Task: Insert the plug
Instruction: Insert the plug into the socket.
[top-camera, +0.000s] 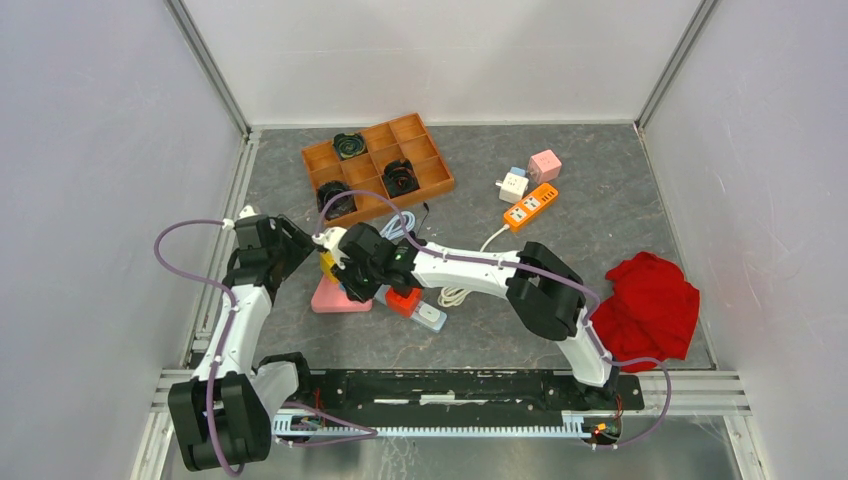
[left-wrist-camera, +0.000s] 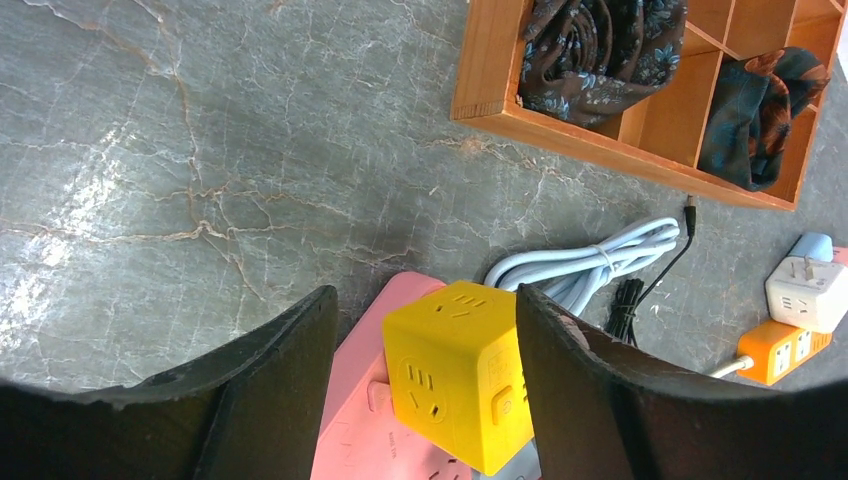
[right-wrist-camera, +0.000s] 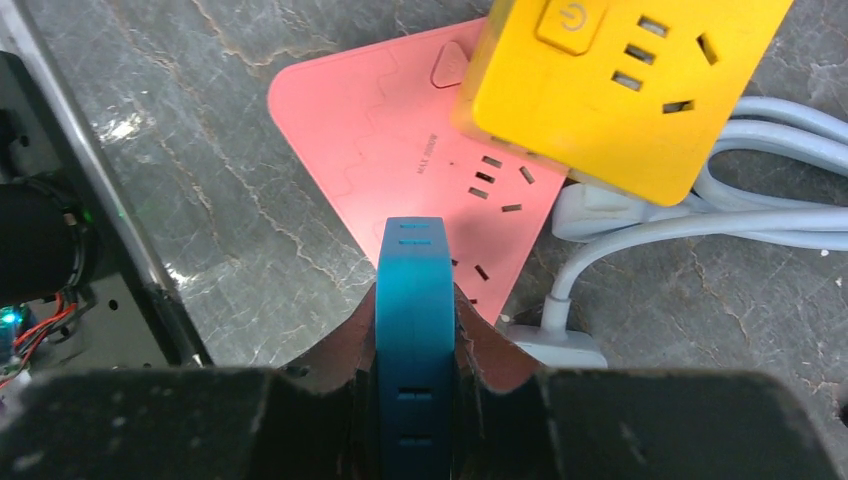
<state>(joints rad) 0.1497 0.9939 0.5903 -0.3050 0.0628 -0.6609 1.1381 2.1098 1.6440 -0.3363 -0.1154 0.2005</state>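
In the right wrist view my right gripper (right-wrist-camera: 415, 300) is shut on a flat blue plug (right-wrist-camera: 414, 260), held on edge just over the near corner of a pink power strip (right-wrist-camera: 370, 130). A yellow cube socket (right-wrist-camera: 610, 90) sits on the strip's far end. In the left wrist view my left gripper (left-wrist-camera: 425, 295) stands open above and short of that yellow cube (left-wrist-camera: 455, 380): the right finger (left-wrist-camera: 580, 380) only overlaps it in the view, while the left finger (left-wrist-camera: 270, 380) stays apart. From above, only the right gripper is over the pink strip (top-camera: 330, 300).
A wooden divided tray (top-camera: 320, 160) with dark rolled cloths stands behind. A coiled white cable (left-wrist-camera: 590, 260) and its white plug (right-wrist-camera: 555, 345) lie right of the strip. An orange strip (top-camera: 530, 207), small cube adapters (top-camera: 513, 186) and a red cloth (top-camera: 652, 305) lie to the right.
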